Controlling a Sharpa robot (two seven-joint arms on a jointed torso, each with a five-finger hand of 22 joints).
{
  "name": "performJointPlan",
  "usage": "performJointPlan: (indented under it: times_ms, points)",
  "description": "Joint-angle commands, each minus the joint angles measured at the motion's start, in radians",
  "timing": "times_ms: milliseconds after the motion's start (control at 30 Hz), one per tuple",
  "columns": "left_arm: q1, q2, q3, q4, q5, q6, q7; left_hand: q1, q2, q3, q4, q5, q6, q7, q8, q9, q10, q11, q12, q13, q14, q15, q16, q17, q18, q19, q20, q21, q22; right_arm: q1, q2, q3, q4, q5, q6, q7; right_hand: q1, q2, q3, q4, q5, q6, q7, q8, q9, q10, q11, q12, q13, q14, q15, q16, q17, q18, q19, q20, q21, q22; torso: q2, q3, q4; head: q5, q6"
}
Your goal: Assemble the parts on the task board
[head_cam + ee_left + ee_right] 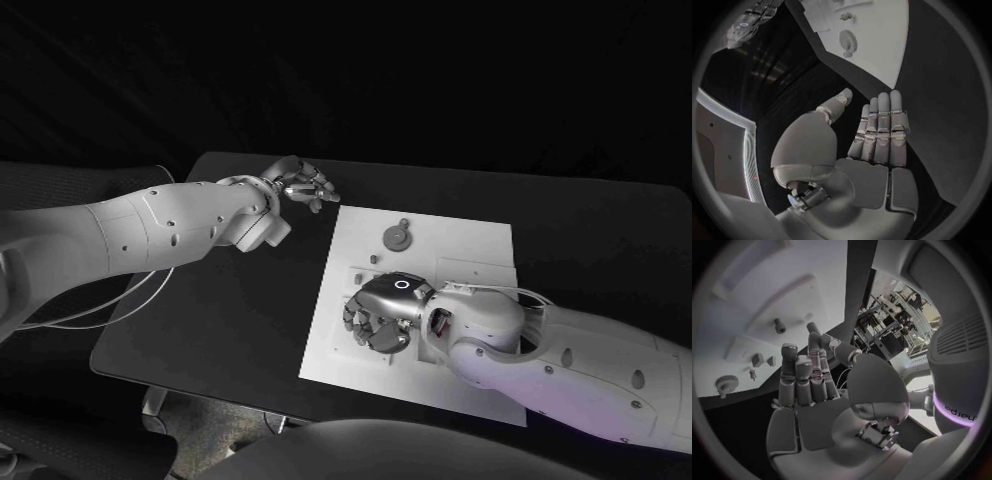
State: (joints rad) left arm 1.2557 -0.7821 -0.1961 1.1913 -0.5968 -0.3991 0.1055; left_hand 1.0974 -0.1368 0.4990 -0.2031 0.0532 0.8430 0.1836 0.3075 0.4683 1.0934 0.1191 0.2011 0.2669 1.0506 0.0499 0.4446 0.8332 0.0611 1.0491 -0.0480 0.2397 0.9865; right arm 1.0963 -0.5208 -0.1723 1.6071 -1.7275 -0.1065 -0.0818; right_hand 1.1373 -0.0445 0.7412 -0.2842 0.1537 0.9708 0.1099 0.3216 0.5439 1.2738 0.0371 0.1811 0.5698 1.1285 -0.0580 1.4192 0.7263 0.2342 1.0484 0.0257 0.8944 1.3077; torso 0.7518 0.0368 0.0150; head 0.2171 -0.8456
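Note:
The white task board (462, 250) lies in the middle of the black table. A grey gear (397, 237) rests on its far part; the left wrist view shows the gear (846, 39) too. My right hand (381, 315) hovers over the board's left side with its fingers (798, 375) curled and nothing in them. Beyond those fingers the board (742, 315) carries a gear (724, 384), a short peg (779, 326) and two small pieces (757, 359). My left hand (300, 185) is low beside the board's far left corner, its palm (873, 150) flat and holding nothing.
The black table (216, 310) runs wide to the left of the board, with its front edge near. A loose cable (101, 310) hangs off the table's left side under my left arm. Raised white blocks (469, 272) stand on the board beside my right wrist.

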Motion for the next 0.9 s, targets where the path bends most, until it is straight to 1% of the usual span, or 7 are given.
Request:
performJointPlan:
  times_ms: [33,500,700,900]
  points:
    - [0.000,0.000,0.001,0.004,0.000,0.005,0.010,0.006,0.005,-0.001,0.003,0.001,-0.010,0.000,0.007,-0.002,0.003,0.007,-0.006,-0.001,0.009,0.000,-0.007,0.001,0.012,0.009,-0.001,-0.003,0.001,-0.005,0.002,0.000,-0.006,-0.038,0.019,0.010,0.000,0.012,0.005,-0.003,0.004,0.022,0.016,0.002,0.013,0.006,0.003,-0.006,-0.001,-0.002,-0.008,-0.006,-0.001,0.028,-0.001,-0.003,0.000,0.010,0.000,0.0005,0.0004,0.004,-0.006]
    - [0.000,0.000,0.001,0.006,0.000,0.007,0.009,0.006,0.005,-0.002,0.003,0.001,-0.010,0.001,0.007,-0.002,0.003,0.007,-0.007,-0.001,0.010,0.000,-0.008,0.003,0.012,0.009,-0.001,-0.004,0.002,-0.013,0.008,-0.002,-0.020,-0.042,0.023,0.011,0.000,0.013,0.005,-0.003,0.005,0.022,0.016,0.002,0.013,0.006,0.003,-0.007,0.000,-0.001,-0.009,-0.006,-0.001,0.028,-0.001,-0.003,0.000,0.010,0.000,-0.0010,0.0006,0.011,-0.014]
    - [0.000,0.000,0.001,0.006,0.000,0.007,0.009,0.006,0.005,-0.002,0.003,0.002,-0.010,0.001,0.007,-0.002,0.003,0.007,-0.007,-0.001,0.010,0.000,-0.009,0.003,0.012,0.009,-0.001,-0.004,0.002,-0.015,0.008,-0.002,-0.023,-0.042,0.026,0.011,-0.001,0.013,0.005,-0.003,0.005,0.022,0.016,0.002,0.013,0.006,0.003,-0.008,0.000,-0.001,-0.009,-0.006,0.000,0.028,-0.001,-0.003,0.000,0.010,0.000,-0.0008,0.0008,0.017,-0.018]
    - [0.000,-0.001,0.001,0.006,0.000,0.008,0.009,0.006,0.005,-0.002,0.003,0.001,-0.011,0.001,0.007,-0.002,0.003,0.007,-0.007,-0.001,0.010,0.000,-0.009,0.004,0.012,0.009,-0.001,-0.005,0.002,-0.015,0.008,-0.003,-0.024,-0.042,0.028,0.012,-0.001,0.013,0.005,-0.003,0.006,0.022,0.016,0.001,0.014,0.007,0.003,-0.008,0.000,-0.001,-0.009,-0.006,0.000,0.028,0.000,-0.003,0.000,0.010,0.000,-0.0007,0.0001,0.017,-0.020]
